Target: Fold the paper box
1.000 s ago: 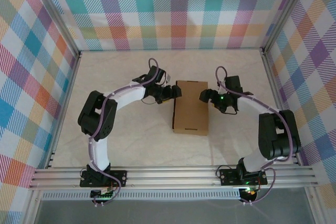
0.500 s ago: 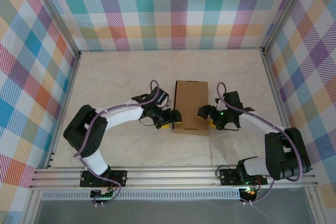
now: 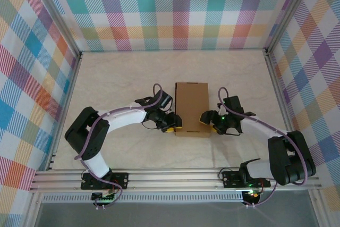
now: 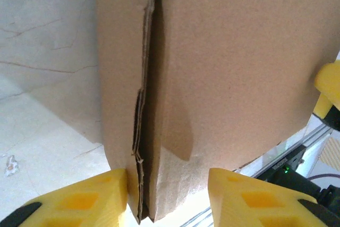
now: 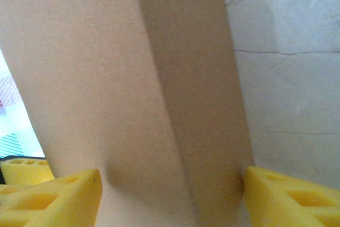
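Note:
The paper box (image 3: 192, 109) lies shut in the middle of the table as a plain brown rectangle, long side pointing away from me. My left gripper (image 3: 174, 126) is at its near-left corner. In the left wrist view the jaws (image 4: 167, 184) straddle the box's layered edge (image 4: 146, 131); one yellow finger (image 4: 95, 195) touches the cardboard and the other (image 4: 249, 195) stands apart from it. My right gripper (image 3: 206, 119) is at the near-right corner. Its jaws (image 5: 172, 182) are wide around the box (image 5: 79, 78), with one finger (image 5: 287, 195) against the side wall.
The pale marble tabletop (image 3: 122, 73) spreads around the box. Checked walls close off the left, back and right. An aluminium rail (image 3: 175, 176) carrying both arm bases runs along the near edge.
Both grippers slid along the box's sides toward me, from its far end to its near corners. Both pairs of jaws have narrowed around the cardboard. The box shifted slightly.

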Controlling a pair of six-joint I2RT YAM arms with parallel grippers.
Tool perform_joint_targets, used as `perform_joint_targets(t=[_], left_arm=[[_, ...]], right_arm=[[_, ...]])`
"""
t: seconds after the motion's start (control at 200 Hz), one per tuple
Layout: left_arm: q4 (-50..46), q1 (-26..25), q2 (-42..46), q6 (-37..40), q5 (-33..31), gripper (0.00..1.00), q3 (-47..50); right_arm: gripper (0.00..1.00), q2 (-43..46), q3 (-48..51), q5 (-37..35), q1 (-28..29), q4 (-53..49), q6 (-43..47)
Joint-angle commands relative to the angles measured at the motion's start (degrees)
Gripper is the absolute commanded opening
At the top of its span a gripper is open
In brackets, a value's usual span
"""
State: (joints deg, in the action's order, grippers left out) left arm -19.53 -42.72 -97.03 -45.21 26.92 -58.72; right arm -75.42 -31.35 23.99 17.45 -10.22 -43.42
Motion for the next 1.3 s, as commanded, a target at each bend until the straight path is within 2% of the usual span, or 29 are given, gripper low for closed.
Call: perform_joint_targets(t=[0.0, 0.16, 0.35, 0.575, 0.675, 0.8, 0.9, 1.05, 1.295], left_arm=[[6.7, -2.0, -1.6, -3.4, 3.3, 0.35, -1.8], [8.6, -3.5, -5.3, -5.9, 4.5, 0.3, -5.2], [16.4, -3.7, -9.4, -11.2, 5.9, 0.26, -6.3], [26.4, -3.8, -12.6, -17.4, 6.0, 0.2, -8.0], [27.9, -4.1, -14.2, -18.0, 6.7, 0.18, -9.6], [23.5, -3.7, -12.4, -14.8, 5.2, 0.18, -9.1], [15.8, -2.5, -9.2, -10.2, 2.1, 0.23, -8.3], [0.5, -0.9, -5.7, -1.2, -4.1, 0.37, -10.2], [-4.8, 1.3, -0.8, 4.9, -8.3, 0.54, -10.6]], right_arm=[[0.63, 0.8, 1.2, 1.2, 3.8, 5.2, -6.1], [0.5, 0.9, 4.0, -7.9, 9.9, 13.1, -16.0], [0.49, -1.9, 5.7, -13.9, 14.9, 22.5, -24.1], [0.49, -8.3, 6.7, -14.9, 19.8, 32.8, -30.6], [0.49, -9.7, 5.6, -14.8, 21.2, 33.0, -30.6], [0.49, -6.2, 5.5, -17.3, 20.6, 28.0, -28.4], [0.52, -1.9, 5.0, -19.2, 18.5, 21.4, -24.7], [0.66, 2.9, 3.4, -20.7, 13.9, 13.0, -18.2], [0.77, 4.1, -0.3, -20.6, 7.0, 6.3, -9.6]])
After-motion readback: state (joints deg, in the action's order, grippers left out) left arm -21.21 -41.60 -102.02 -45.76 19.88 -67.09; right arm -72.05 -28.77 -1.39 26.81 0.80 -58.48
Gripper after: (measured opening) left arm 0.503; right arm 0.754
